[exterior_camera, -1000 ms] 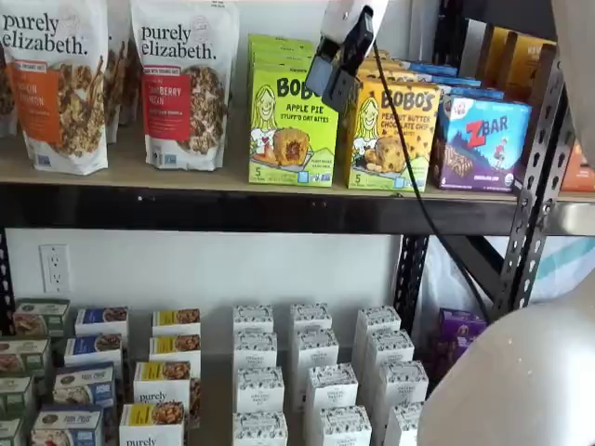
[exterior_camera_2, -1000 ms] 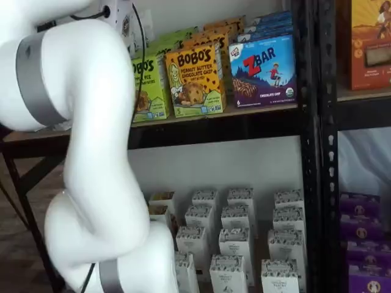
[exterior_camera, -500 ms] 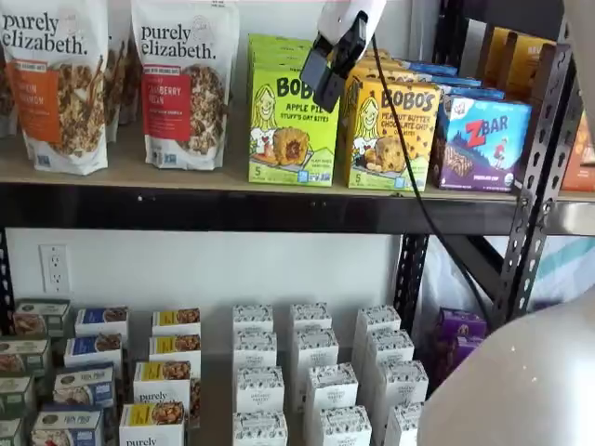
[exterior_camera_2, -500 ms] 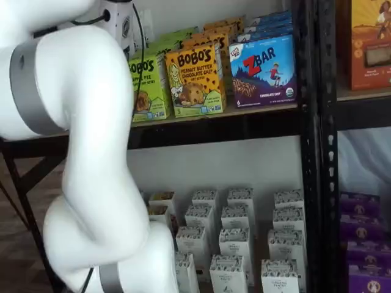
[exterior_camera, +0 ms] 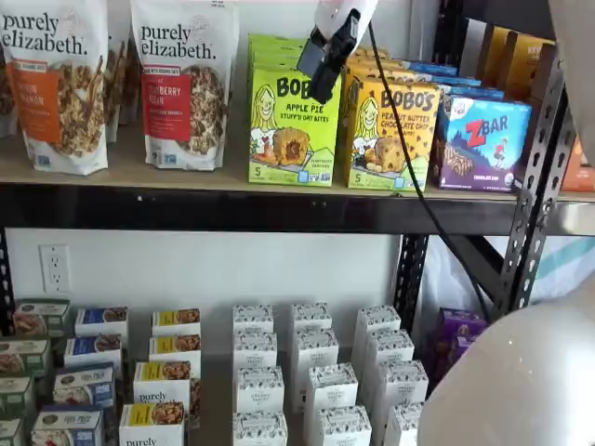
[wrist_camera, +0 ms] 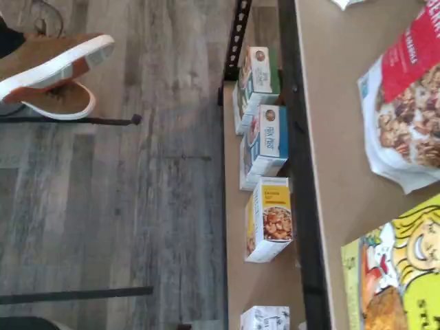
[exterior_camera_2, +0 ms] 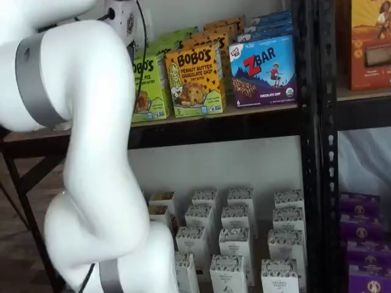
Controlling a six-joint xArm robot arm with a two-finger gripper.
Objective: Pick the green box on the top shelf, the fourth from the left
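The green box (exterior_camera: pixel 291 125), a lime Bobo's Apple Pie carton, stands upright on the top shelf (exterior_camera: pixel 186 181) between a granola bag and a yellow-orange Bobo's box. In a shelf view my gripper (exterior_camera: pixel 317 84) hangs tilted from the top edge. Its black fingers are in front of the box's upper right corner, seen side-on with no plain gap. In a shelf view the green box (exterior_camera_2: pixel 146 85) is half hidden behind my white arm (exterior_camera_2: pixel 85 152), which also hides the fingers. The wrist view shows the box's front (wrist_camera: pixel 399 275) on the tan board (wrist_camera: pixel 337 137).
The yellow-orange Bobo's box (exterior_camera: pixel 390 135) and the blue ZBar box (exterior_camera: pixel 482 141) stand right of the green box, with purely elizabeth bags (exterior_camera: pixel 184 84) to its left. A black cable (exterior_camera: pixel 409 177) trails down. Small cartons (exterior_camera: pixel 307 372) fill the lower shelf. A perforated upright (exterior_camera: pixel 535 177) stands at right.
My gripper has moved left and slightly up, from in front of the yellow-orange box's edge to the green box's upper right corner. The boxes have not moved.
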